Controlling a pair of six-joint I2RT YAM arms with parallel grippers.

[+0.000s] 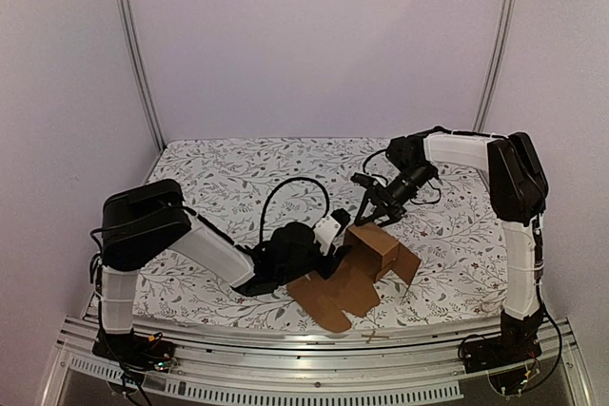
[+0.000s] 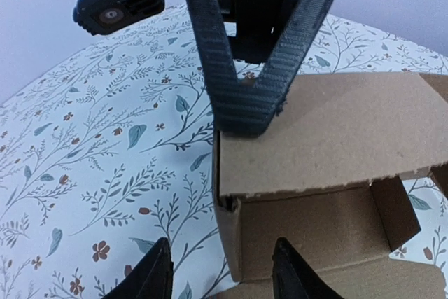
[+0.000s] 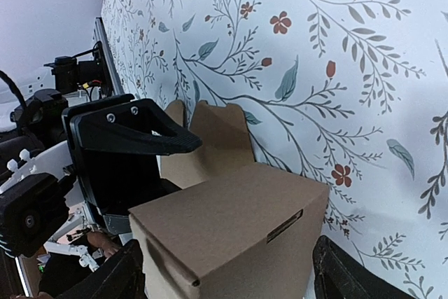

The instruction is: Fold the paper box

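The paper box (image 1: 376, 246) is brown cardboard, partly raised into a small carton near the table's front centre, with flat flaps (image 1: 333, 297) still spread toward the front edge. My left gripper (image 1: 341, 240) is at the carton's left side. In the left wrist view it (image 2: 222, 271) is open, and its fingertips (image 2: 157, 271) straddle a corner edge of the box (image 2: 336, 131). My right gripper (image 1: 379, 216) is over the carton from behind. In the right wrist view it (image 3: 227, 278) is open wide with the box (image 3: 238, 208) between its fingers. One right finger (image 2: 245, 103) is beside the top panel.
The floral tablecloth (image 1: 247, 173) covers the table. An aluminium rail (image 1: 314, 368) runs along the front edge, and frame posts (image 1: 138, 54) stand at the back corners before pale walls. The left arm's cable (image 1: 285, 192) loops above its wrist.
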